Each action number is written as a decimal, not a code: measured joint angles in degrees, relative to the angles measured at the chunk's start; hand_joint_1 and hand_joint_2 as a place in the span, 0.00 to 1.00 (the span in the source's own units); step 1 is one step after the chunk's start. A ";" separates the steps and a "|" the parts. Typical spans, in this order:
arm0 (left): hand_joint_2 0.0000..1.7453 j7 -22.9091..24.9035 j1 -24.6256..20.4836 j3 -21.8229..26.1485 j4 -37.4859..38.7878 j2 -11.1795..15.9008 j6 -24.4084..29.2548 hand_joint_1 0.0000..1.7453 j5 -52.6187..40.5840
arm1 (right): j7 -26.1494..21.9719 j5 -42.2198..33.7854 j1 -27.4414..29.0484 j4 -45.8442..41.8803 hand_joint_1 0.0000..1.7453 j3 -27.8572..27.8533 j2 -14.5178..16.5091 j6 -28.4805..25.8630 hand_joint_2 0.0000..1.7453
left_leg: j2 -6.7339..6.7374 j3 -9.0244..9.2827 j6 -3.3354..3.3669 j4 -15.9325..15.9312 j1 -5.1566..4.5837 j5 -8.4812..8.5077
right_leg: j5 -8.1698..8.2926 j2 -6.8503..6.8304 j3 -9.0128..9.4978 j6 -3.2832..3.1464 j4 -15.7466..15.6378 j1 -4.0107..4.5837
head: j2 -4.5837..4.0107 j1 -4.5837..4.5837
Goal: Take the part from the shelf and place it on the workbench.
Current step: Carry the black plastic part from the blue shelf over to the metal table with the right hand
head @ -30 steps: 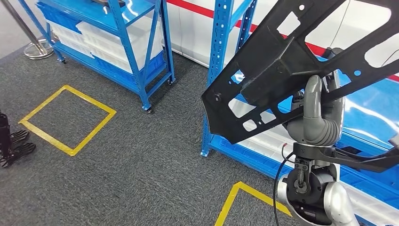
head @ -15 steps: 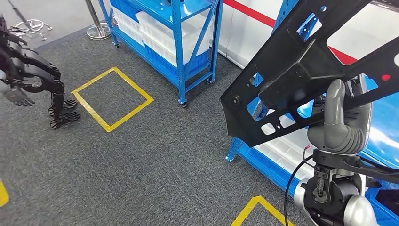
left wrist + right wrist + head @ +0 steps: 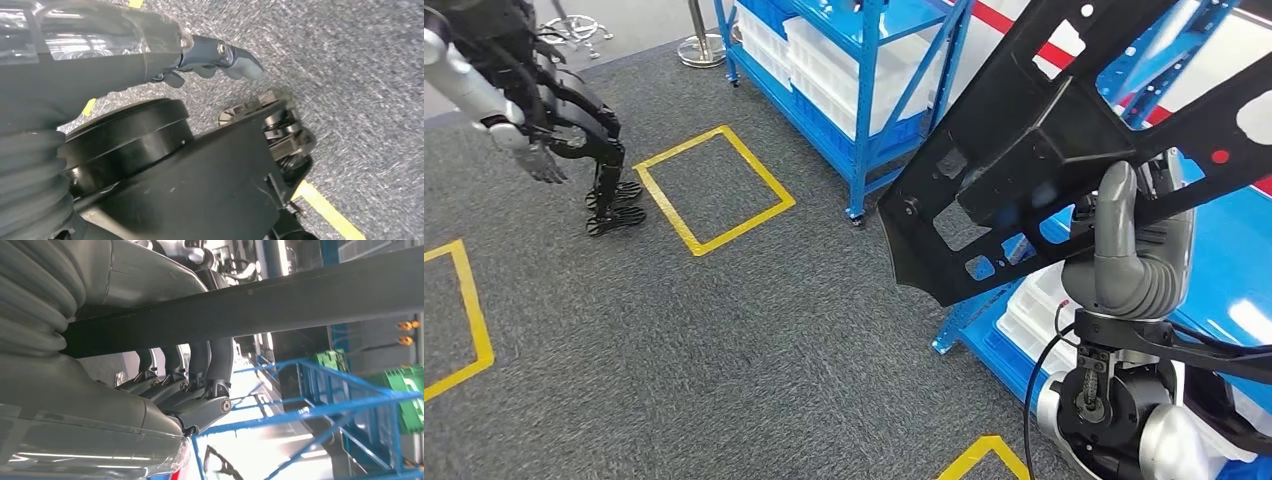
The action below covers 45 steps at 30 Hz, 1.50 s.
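Camera swung left; right hand still grips the black part, top cropped; left hand's grasp unclear.

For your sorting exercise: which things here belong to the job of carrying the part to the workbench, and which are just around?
Job:
black part
right hand gripping it
blue shelf beside it

Just around:
second blue shelf with white bins
yellow floor square
another robot
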 joint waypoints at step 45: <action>1.00 -0.90 -0.34 0.00 -0.02 0.19 -1.57 0.00 1.88 | -5.03 -2.40 -5.81 6.54 1.00 9.70 4.18 0.02 1.00 | -10.58 -1.48 0.58 -0.03 -0.07 1.81 | -0.04 12.00 -1.14 -2.28 1.31 0.22 | 0.00 2.13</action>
